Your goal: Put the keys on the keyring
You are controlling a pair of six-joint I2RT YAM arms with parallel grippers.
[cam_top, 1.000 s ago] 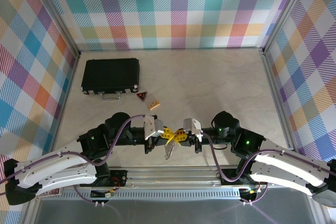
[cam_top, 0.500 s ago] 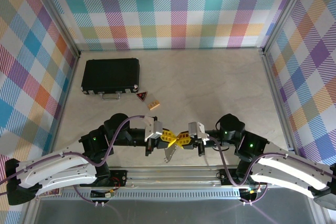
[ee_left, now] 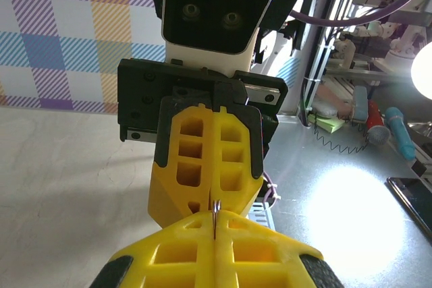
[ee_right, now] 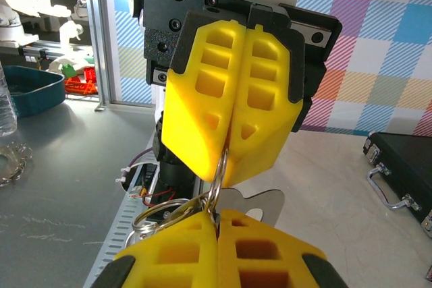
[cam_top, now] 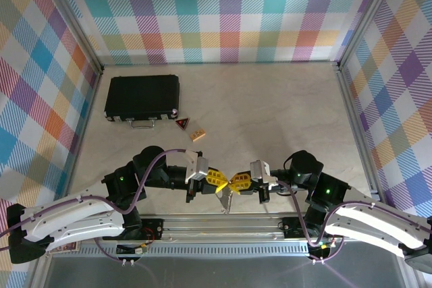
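Observation:
My left gripper [cam_top: 217, 180] and right gripper [cam_top: 241, 182] meet tip to tip above the table's near edge, both shut. Between them they pinch the thin silver wire loop [ee_right: 220, 170] of the keys. A flat silver key [ee_right: 264, 202] hangs from it just behind my right fingers, and the bunch [cam_top: 226, 202] dangles below the two tips. In the right wrist view my right gripper [ee_right: 217, 217] is at the bottom and the left gripper [ee_right: 233, 146] is above it. In the left wrist view the loop's edge [ee_left: 215, 208] pokes out of my left gripper [ee_left: 214, 224]. The keyring is visible.
A black case [cam_top: 142, 98] lies at the back left, with a red-and-black triangular tag [cam_top: 182, 124] and a small tan wooden block [cam_top: 198, 135] just in front of it. A metal rail [cam_top: 223, 224] runs along the near edge. Plaid walls enclose three sides.
Both grippers, still joined on the loop, have shifted slightly toward the near edge. The right arm has drawn back, and the hanging keys moved along.

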